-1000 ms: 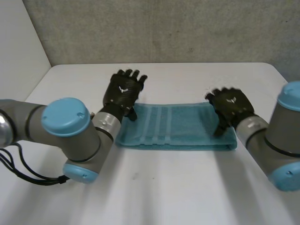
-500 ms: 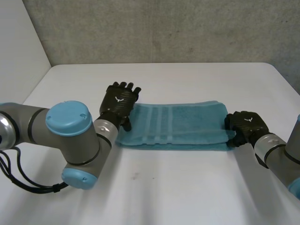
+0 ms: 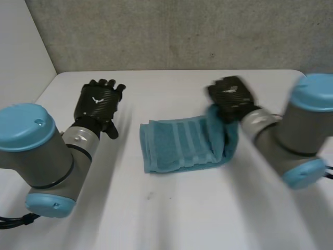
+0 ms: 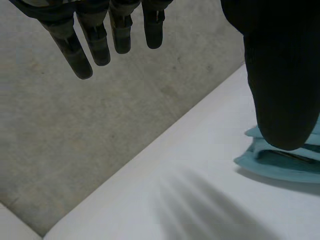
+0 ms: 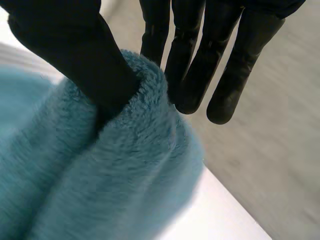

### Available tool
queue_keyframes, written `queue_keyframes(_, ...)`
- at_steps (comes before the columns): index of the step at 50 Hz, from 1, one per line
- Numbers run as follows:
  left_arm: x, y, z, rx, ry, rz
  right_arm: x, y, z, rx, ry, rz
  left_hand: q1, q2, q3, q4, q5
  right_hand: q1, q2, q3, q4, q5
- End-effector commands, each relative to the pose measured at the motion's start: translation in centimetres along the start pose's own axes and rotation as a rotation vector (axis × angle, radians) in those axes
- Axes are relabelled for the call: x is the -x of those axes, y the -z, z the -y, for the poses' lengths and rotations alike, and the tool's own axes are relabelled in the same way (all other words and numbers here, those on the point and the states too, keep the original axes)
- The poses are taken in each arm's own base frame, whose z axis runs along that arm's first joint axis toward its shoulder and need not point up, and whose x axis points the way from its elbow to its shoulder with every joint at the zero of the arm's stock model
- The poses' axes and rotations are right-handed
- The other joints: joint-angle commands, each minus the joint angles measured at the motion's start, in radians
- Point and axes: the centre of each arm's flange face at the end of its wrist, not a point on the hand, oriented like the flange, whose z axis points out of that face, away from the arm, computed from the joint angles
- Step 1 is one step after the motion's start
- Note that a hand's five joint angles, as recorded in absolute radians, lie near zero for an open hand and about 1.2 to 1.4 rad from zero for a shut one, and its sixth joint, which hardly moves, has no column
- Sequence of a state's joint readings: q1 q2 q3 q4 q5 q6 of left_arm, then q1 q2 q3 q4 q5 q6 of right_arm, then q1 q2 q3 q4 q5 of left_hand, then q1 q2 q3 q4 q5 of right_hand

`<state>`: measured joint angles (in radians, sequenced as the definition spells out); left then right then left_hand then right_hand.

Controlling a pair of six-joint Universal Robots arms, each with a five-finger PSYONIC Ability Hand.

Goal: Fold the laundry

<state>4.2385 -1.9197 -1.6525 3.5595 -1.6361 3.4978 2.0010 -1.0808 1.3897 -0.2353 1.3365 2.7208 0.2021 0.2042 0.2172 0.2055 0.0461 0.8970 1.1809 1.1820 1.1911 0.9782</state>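
Note:
A teal towel (image 3: 174,147) folded into a long strip lies across the middle of the white table (image 3: 171,219). My right hand (image 3: 231,97) has the towel's right end pinched and lifted, carried back over the strip. In the right wrist view the towel (image 5: 100,175) bunches between the thumb and the fingers (image 5: 190,60). My left hand (image 3: 98,101) hovers left of the towel, apart from it, fingers straight. In the left wrist view its fingers (image 4: 95,40) show against the grey wall and the towel's left end (image 4: 285,162) lies beside the thumb.
A grey wall (image 3: 177,31) runs behind the table's far edge. A white wall (image 3: 21,47) stands at the left. Both arms reach in from the near corners.
My right hand closed on the towel's right end, lifted it and swung it leftward over the strip. My left hand drew off the towel's left end and moved away to the left.

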Motion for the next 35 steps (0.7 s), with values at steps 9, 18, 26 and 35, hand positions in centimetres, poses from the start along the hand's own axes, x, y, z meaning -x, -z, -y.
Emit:
queue_keyframes(9, 1.1, 0.2, 1.1, -0.024, 0.028, 0.043, 14.0, 0.7, 0.5, -0.019, 0.054, 0.285, -0.028, -0.03, -0.043, -0.031, -0.046, -0.38, -0.664, -0.665, -0.675, -0.636)
queue_keyframes(18, -3.3, -1.6, 3.0, -0.077, 0.171, -0.073, 4.5, 0.3, 5.0, -0.073, -0.155, -0.018, -0.027, -0.029, -0.042, -0.03, -0.045, -0.722, -1.006, -1.007, -1.017, -0.978)
queue_keyframes(26, -7.1, -2.5, 0.7, 0.095, 0.276, -0.179, 3.7, -0.1, 2.0, 0.077, -0.319, 0.044, -0.021, -0.023, -0.036, -0.024, -0.039, -0.722, -1.006, -1.007, -1.017, -0.978)
queue_keyframes(35, -8.5, -1.8, -2.8, 0.252, 0.29, -0.223, 4.1, -1.6, -4.5, 0.318, -0.402, 0.069, -0.021, -0.023, -0.036, -0.024, -0.039, -0.722, -1.006, -1.007, -1.017, -0.978)
